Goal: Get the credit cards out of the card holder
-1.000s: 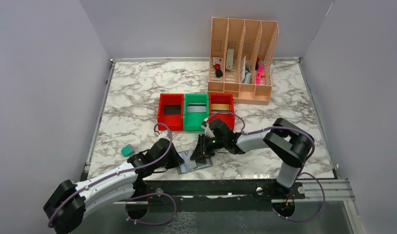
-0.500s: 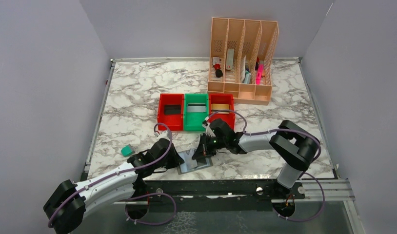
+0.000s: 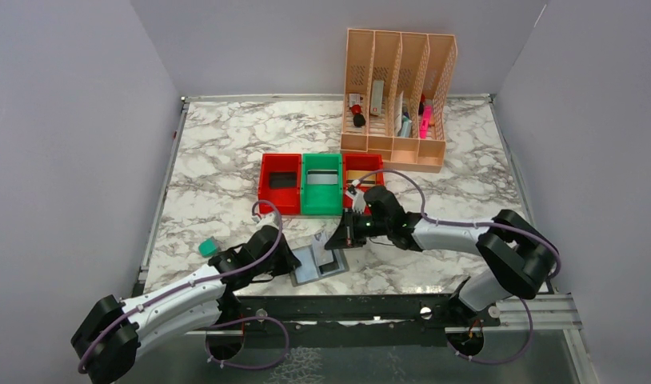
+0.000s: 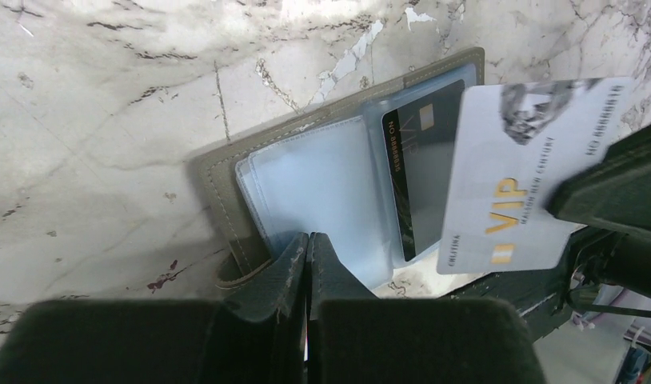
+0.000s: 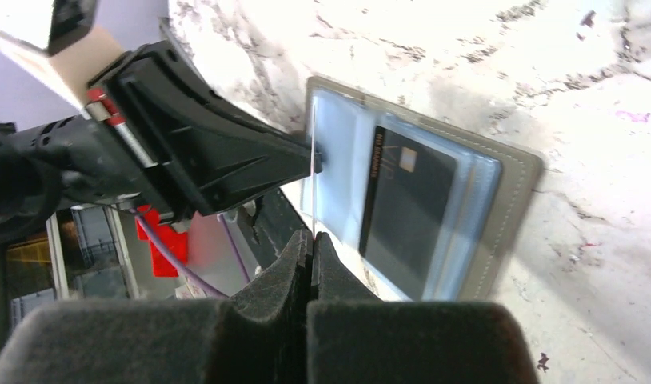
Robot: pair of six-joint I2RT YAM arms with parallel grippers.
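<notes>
The top camera looked down from high above the near edge over the whole table. Both wrist cameras sat close above the card holder, at lower centre overhead, from opposite sides; both caught the silver-grey card.

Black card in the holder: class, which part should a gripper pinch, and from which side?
The black card lies flat in the card holder's sleeve, so probably pinch one thin edge across both faces, coming from the side opposite the left gripper, which clamps the other panel.

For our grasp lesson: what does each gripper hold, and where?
Right gripper pinches the silver card by one edge; left gripper pinches the card holder at its edge.
</notes>
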